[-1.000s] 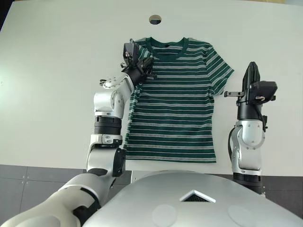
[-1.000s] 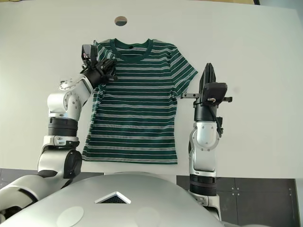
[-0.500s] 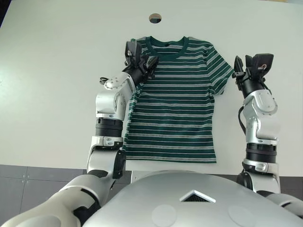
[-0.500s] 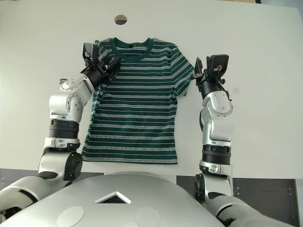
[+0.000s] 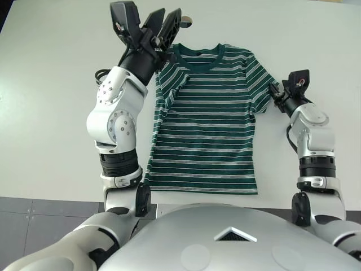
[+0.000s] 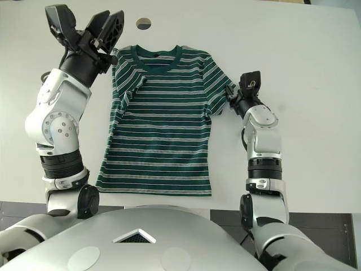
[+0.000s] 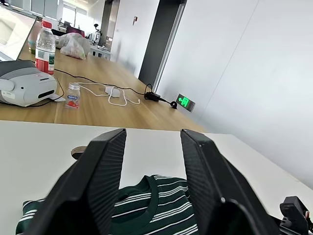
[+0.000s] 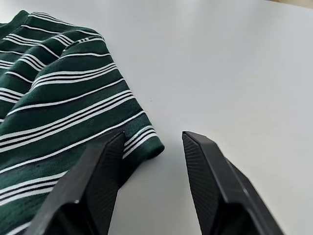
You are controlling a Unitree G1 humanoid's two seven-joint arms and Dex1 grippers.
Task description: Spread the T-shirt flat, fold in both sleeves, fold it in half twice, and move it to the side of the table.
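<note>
The shirt (image 5: 208, 118) lies flat on the table (image 5: 56, 84). The open, empty right gripper (image 8: 152, 139) straddles the hem of the right sleeve (image 8: 73, 98); it should pinch both layers before sweeping inward. The left gripper (image 5: 164, 17) hangs raised, open, empty.

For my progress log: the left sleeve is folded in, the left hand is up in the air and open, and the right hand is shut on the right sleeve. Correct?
No: the right hand is open, its fingers apart at the hem of the right sleeve, as the right wrist view shows. The rest holds.
</note>
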